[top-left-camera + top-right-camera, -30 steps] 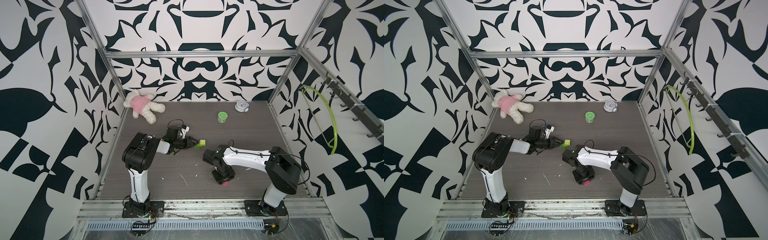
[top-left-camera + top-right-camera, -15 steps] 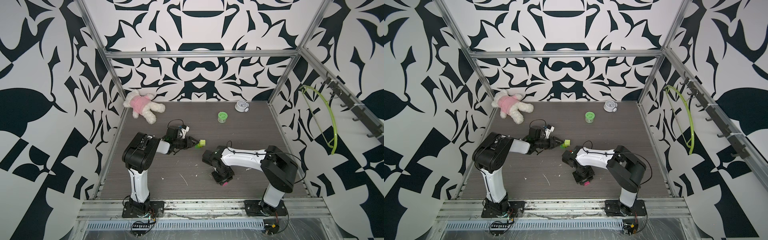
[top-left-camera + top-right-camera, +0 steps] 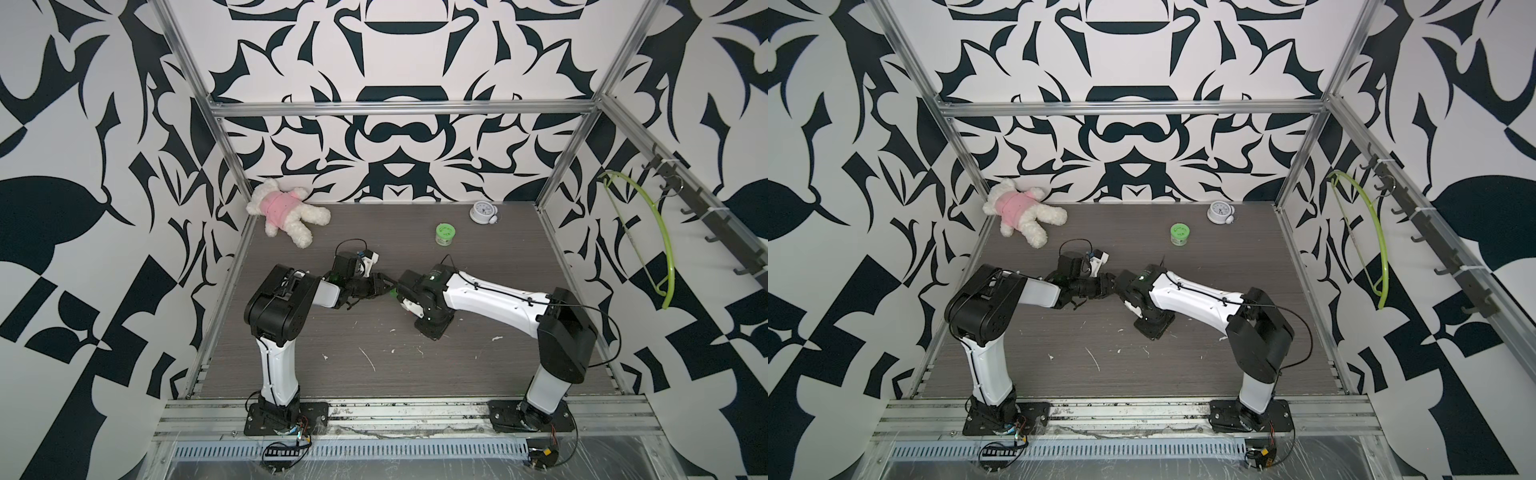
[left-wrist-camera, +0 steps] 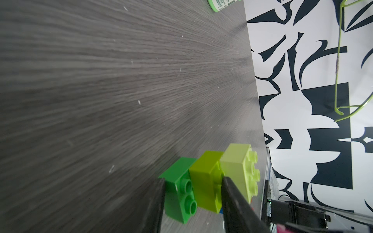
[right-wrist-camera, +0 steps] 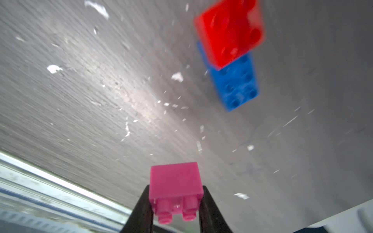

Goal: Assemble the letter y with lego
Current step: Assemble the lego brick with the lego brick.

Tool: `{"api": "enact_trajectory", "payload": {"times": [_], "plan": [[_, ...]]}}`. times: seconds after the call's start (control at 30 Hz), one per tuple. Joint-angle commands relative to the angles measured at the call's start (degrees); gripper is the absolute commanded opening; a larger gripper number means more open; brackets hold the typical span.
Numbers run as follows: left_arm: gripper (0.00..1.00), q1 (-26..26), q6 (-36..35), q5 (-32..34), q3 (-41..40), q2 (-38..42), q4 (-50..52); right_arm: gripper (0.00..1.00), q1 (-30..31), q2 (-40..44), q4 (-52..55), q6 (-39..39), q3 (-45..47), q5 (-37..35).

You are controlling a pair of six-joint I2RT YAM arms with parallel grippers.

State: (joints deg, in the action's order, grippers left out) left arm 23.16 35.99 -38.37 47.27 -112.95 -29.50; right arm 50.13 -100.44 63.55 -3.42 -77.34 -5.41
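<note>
My left gripper [image 4: 192, 180] is clamped on the stem [image 4: 201, 173], a row of three joined bricks. Its jaws pinch the green brick [image 4: 177, 189] and the lime brick [image 4: 207, 185] together, while the pale lime brick [image 4: 240, 167] sticks out past one finger, studs facing away from the others. I cannot tell whether the stem touches the table [image 4: 101, 100] or hangs just above it.

My right gripper [image 5: 176, 188] grasps the pink brick [image 5: 175, 178] by two opposite sides, studs toward the wrist camera, raised off the table. Beyond it, blurred, the red brick [image 5: 230, 32] sits on one end of the blue brick [image 5: 236, 86], which lies flat on the table. So the y is in three parts, not yet joined.

In both top views the two grippers come close together near mid-table. In a top view a sliver of the stem [image 3: 392, 293] shows between them.

At the back stand a green tub [image 3: 444, 233], whose label print is too small for me to read, and a clock [image 3: 482, 212] whose numerals I cannot make out. A plush toy [image 3: 286, 214] in a pink top lies in the back left corner. A lime hanger [image 3: 660, 249] hangs on the right wall.
</note>
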Motion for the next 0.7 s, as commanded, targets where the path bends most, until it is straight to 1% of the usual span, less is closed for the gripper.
{"api": "enact_trajectory", "payload": {"times": [0.0, 0.07, 0.17, 0.33, 0.47, 0.67], "plan": [[0.48, -0.8, -1.7, 14.3, -4.4, -7.3, 21.9, 0.18, -4.3, -0.2, 0.8, -19.4, -2.3, -1.2], [0.48, -0.8, -1.8, 14.3, -4.4, -7.4, 22.0, 0.18, -6.8, -1.9, -0.2, -23.5, -3.7, -0.8], [0.48, -1.0, -1.8, 14.2, -4.2, -7.5, 22.0, 0.17, -8.9, -4.3, -2.3, -30.1, -4.8, -1.8], [0.48, -1.2, -1.6, 14.1, -4.2, -7.5, 22.1, 0.17, -10.4, -8.7, -2.8, -35.7, -8.0, -0.1], [0.48, -1.2, -1.6, 14.1, -4.2, -7.6, 22.0, 0.17, -10.4, -11.3, -2.2, -37.0, -10.0, 1.3], [0.48, -1.3, -1.6, 14.1, -4.3, -7.6, 22.1, 0.15, -10.4, -13.4, -1.6, -37.1, -10.8, 1.3]]}}
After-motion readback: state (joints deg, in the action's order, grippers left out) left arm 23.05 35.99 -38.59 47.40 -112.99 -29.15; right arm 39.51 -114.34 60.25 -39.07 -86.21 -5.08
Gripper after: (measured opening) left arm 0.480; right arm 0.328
